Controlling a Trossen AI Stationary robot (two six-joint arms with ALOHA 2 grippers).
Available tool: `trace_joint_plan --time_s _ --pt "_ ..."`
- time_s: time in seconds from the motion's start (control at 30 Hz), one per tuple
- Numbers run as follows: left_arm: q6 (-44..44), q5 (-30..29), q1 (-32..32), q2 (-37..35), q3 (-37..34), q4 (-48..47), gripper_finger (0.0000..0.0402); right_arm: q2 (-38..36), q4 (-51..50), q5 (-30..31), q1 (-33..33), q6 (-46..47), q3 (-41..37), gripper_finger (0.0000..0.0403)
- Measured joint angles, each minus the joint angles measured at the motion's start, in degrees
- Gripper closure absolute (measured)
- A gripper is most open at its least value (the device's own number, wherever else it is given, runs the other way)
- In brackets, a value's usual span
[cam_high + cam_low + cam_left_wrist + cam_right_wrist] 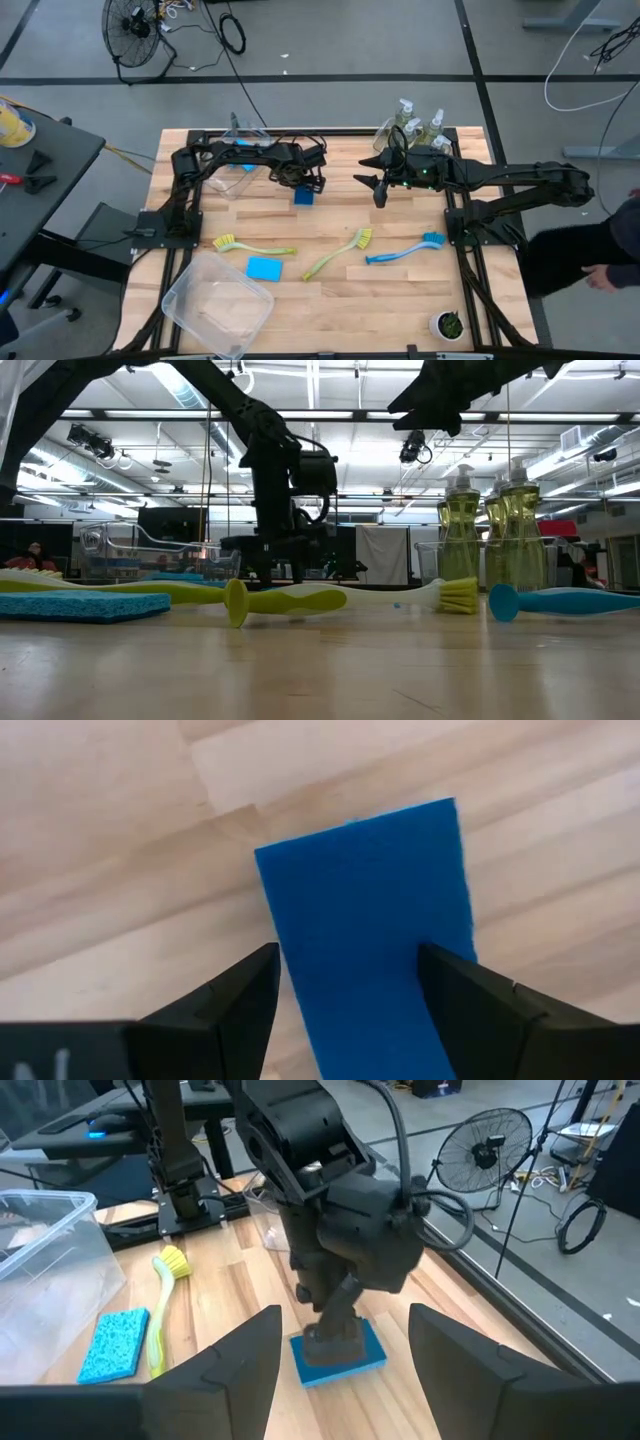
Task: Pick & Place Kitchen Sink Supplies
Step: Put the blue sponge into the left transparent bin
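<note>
A flat blue sponge (pixel 304 197) lies on the wooden table at mid-far. My left gripper (pixel 347 955) stands over it, pointing down and open, one finger at the sponge's long edge, the other above its top face (pixel 365 890). My right gripper (pixel 380 195) hangs open in the air to the sponge's right, holding nothing. A second blue sponge (pixel 264 268), two yellow-green brushes (pixel 250 246) (pixel 340 253) and a blue brush (pixel 405 250) lie flat nearer the front. Soap bottles (pixel 415 125) stand at the far right. My left gripper comes at the blue sponge from above with open fingers lying across its width. In the right wrist view the fingertips (pixel 335 1342) reach down to the sponge's top face (pixel 372 1348); whether they touch it I cannot tell. The sponge lies flat on the table.
A clear bin (pixel 215 300) sits at the near left corner, another clear bin (pixel 240 150) at the far left behind my left arm. A small white pot with a plant (pixel 447 324) stands near the front right. A person stands beyond the table's right edge.
</note>
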Motion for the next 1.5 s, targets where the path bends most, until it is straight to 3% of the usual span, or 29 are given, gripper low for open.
trace_joint_plan --time_s 0.2,0.5,0.87,1.17,1.5 --pt "-0.34 0.72 0.0 0.62 0.01 0.33 0.0173 0.0 0.21 0.0 0.0 0.13 0.0 0.0183" --pt "-0.28 -0.37 0.0 0.81 0.01 -0.15 0.0262 0.0 0.31 0.0 0.0 0.13 0.0 0.0183" --pt "1.35 -2.59 -0.04 0.88 -0.06 -0.61 0.032 0.0 0.33 0.0 0.0 0.13 0.0 0.0183" --pt "1.43 -3.48 -0.04 0.95 -0.1 -1.24 0.0393 0.0 0.59 0.0 0.0 0.13 0.0 0.0183" --pt "3.83 -3.24 0.0 -0.46 -0.17 -3.2 0.0398 0.0 4.19 0.0 0.0 0.11 0.0 0.0183"
